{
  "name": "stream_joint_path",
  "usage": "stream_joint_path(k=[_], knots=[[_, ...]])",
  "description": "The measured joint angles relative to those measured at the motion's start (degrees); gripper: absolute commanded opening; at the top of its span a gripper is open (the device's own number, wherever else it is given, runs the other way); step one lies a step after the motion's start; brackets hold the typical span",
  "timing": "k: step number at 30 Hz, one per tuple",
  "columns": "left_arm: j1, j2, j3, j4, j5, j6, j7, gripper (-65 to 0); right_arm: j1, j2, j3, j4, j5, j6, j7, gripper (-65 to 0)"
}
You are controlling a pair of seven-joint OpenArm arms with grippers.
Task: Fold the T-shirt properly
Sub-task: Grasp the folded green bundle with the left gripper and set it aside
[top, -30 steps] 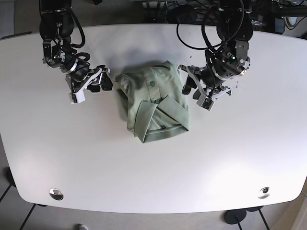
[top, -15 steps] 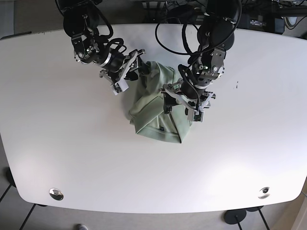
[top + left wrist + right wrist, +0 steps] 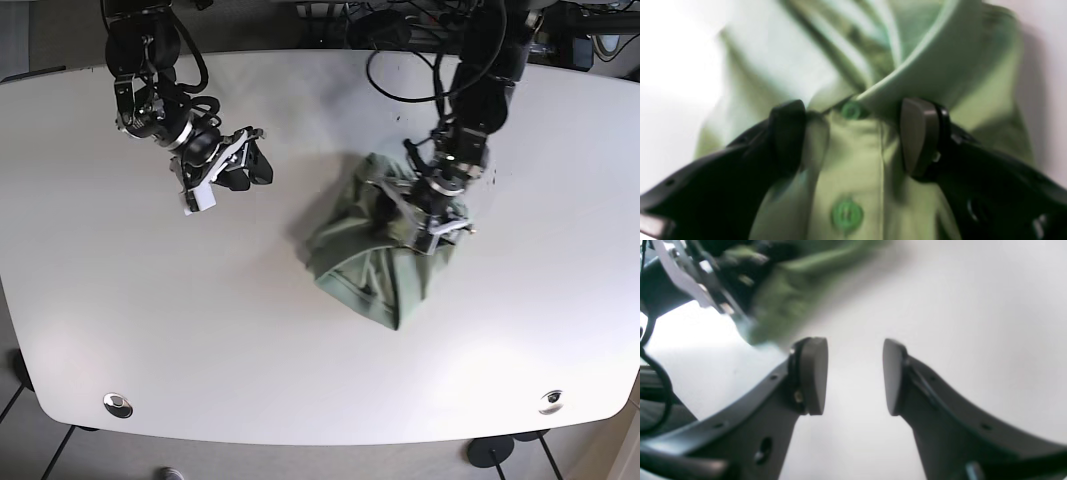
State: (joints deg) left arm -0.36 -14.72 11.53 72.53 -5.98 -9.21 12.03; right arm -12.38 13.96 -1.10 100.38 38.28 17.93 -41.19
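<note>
Since half a second ago the shirt has been dragged toward the base view's right and lower part, and the right tool has been drawn off it to the view's left, onto bare bench.

Left tool: fingers are seen spread either side of the button placket just below the collar, with cloth lying between them. Whether the cloth is actually pinched cannot be told; the wrist view is blurred by motion. In the base view this tool is pressed into the right side of the bunched shirt.

Right tool: held moderately apart, nothing between the fingers, white bench beneath. A green smear of shirt is seen at the top left of its wrist view, well apart from the fingers.

Shirt state: crumpled into a heap right of bench centre; no neat fold is visible. Judged step: repositioning or re-spreading rather than folding. The next move is judged to call for carrying the cloth further right with the left tool and for the right tool to be kept empty.

Not made out: sleeves, hem, and the underside layers of the heap.
</note>
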Motion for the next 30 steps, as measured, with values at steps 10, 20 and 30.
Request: stream_joint_path(k=[10, 20, 30], knots=[[-4.72, -24.59, -28.39, -33.20, 0.92, -16.59, -7.13, -24.7, 0.26, 0.48, 0.02, 0.04, 2.05, -0.15, -0.02, -39.6], [-0.52, -32.81, -28.44, -42.51, 3.52, -17.84, -16.13, -24.7, -0.04, 0.48, -0.02, 2.82, 2.01, -0.15, -0.02, -39.6], [11.15, -24.33, -36.06, 3.41, 5.51, -25.09, 7.13, -24.7, 0.26, 2.08, -0.07, 2.82, 1.62, -0.13, 0.00, -39.6]])
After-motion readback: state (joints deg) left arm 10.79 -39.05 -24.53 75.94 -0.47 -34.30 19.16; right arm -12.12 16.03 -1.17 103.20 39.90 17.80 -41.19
